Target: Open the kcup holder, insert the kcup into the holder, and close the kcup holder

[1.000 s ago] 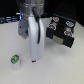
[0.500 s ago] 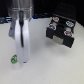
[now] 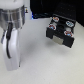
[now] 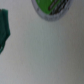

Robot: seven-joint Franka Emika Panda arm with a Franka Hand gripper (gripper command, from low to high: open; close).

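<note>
the arm (image 3: 12, 40) has swung across, now hiding the kcup (image 4: 52, 10) outside. it sits at 12 o'clock from the wrist, so pickup looks next. 1 kcup holder (image 3: 61, 31) is open; pincer state: cannot tell.

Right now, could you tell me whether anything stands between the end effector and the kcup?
Nothing visible does. In the wrist view the kcup lies on bare white table, with only open surface around it. In the exterior view the arm hides the pod, and the open kcup holder sits apart, toward that view's right.
</note>
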